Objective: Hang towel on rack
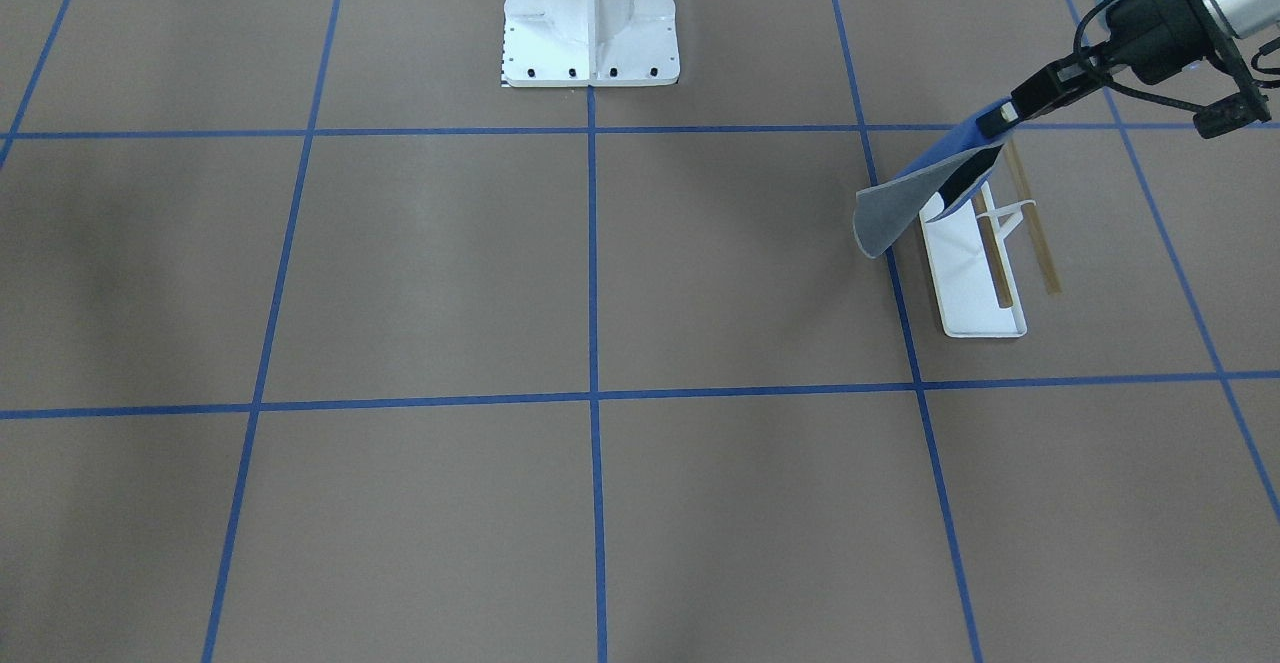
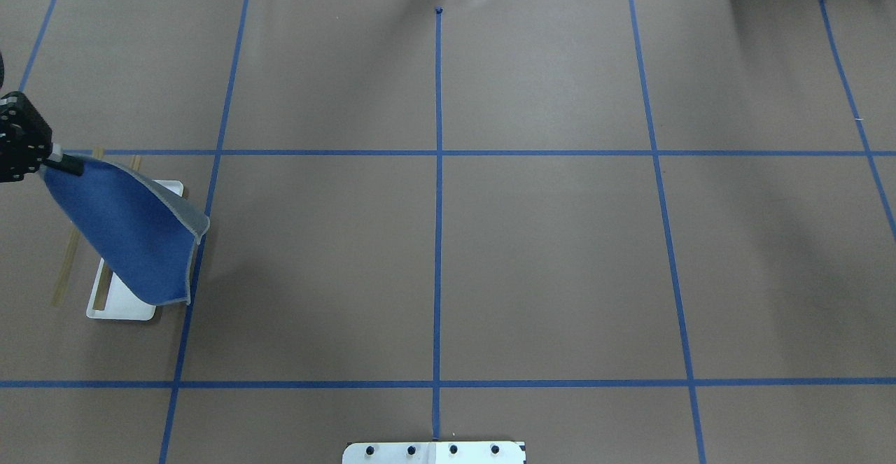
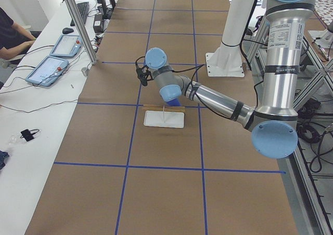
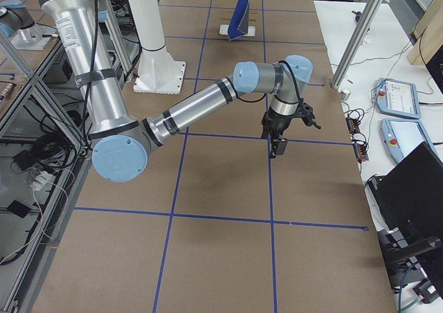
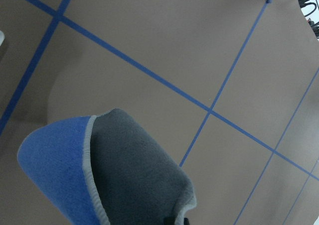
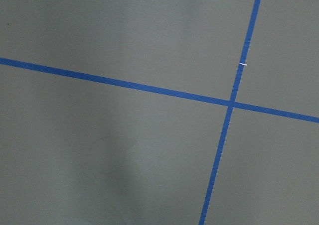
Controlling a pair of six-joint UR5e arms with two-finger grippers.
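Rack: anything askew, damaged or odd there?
Nothing stands out. The rack stands upright and looks intact. The towel hangs from the left gripper over it, its free corner curled grey side out, not yet draped on it.

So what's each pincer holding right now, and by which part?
The left pincer grips the towel by one upper corner, the cloth hanging above the rack. Nothing shows in the right pincer.

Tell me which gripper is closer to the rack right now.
Left. The left gripper holds the towel just above the rack; the right gripper hangs over the table far off toward the other end.
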